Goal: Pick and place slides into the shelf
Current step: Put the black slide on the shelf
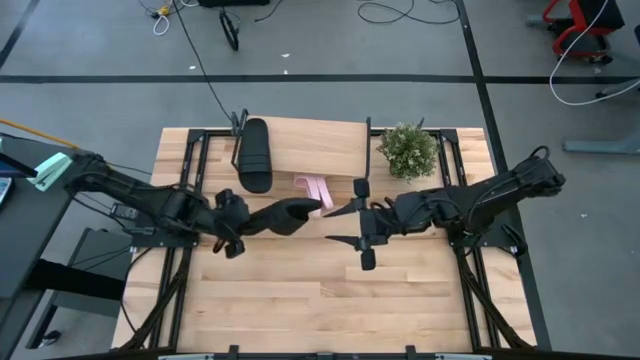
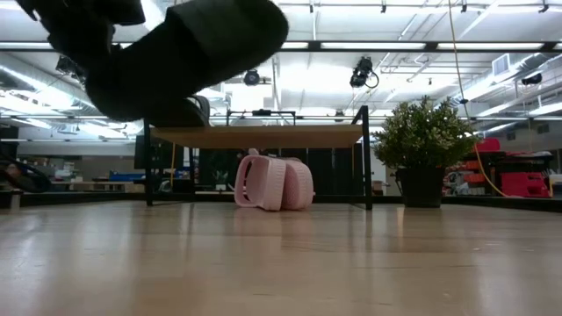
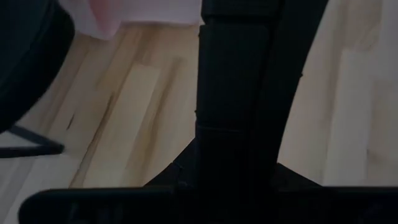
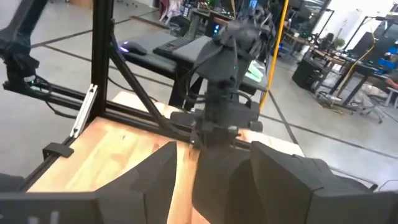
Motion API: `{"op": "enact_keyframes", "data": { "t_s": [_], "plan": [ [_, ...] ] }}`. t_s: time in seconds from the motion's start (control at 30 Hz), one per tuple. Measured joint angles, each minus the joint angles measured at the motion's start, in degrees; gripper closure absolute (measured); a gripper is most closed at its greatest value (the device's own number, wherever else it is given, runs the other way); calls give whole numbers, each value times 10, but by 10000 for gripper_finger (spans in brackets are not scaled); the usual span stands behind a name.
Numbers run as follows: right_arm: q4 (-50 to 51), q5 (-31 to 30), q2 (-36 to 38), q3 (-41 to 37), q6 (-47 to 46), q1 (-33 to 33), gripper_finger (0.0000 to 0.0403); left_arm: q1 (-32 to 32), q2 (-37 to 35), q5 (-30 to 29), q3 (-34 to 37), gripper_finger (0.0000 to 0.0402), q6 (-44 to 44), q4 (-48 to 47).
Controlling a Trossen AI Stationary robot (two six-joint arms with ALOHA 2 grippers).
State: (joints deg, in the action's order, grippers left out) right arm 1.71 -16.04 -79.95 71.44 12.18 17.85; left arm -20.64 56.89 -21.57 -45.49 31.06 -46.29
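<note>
The left claw [image 1: 262, 222] is clamped on a black slide [image 1: 290, 213], held in the air above the middle of the bench [image 1: 300, 300], just near of the shelf [image 1: 320, 145]. The right claw [image 1: 342, 224], close to its right, has its fingers apart and empty. Another black slide [image 1: 254, 155] lies on the shelf's left end; the pink slides [image 2: 273, 183] sit beneath the shelf. A potted plant [image 1: 408, 150] stands right of it.

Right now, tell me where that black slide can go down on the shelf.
Free: the shelf top between the black slide lying at its left end and the plant. Crowded: below, around the pink slides, and in front, where both grippers meet.
</note>
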Motion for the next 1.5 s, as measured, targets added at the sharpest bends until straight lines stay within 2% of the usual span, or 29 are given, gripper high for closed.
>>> {"op": "enact_keyframes", "data": {
  "t_s": [0.1,0.2,0.4,0.5,0.73,0.9,1.23,1.5],
  "plan": [
    [0,0,-11,0,-14,-11,192,-6,42,33,-50,330,-4,-29],
    [9,5,-23,0,-18,-26,192,-15,102,54,-122,330,-20,-95],
    [117,6,-53,79,-22,-36,192,-30,244,66,-271,330,-24,-354],
    [176,7,-83,141,-34,-36,192,-32,298,65,-330,330,-30,-424],
    [355,9,-178,267,-84,-47,192,-37,363,71,-442,330,-81,-432],
    [388,41,-215,315,-99,-54,192,-38,367,73,-481,330,-83,-437],
    [412,132,-234,323,-156,-78,192,-36,369,60,-489,330,-97,-438],
    [471,157,-234,322,-201,-77,192,-37,369,57,-488,330,-99,-437]
  ]
}}
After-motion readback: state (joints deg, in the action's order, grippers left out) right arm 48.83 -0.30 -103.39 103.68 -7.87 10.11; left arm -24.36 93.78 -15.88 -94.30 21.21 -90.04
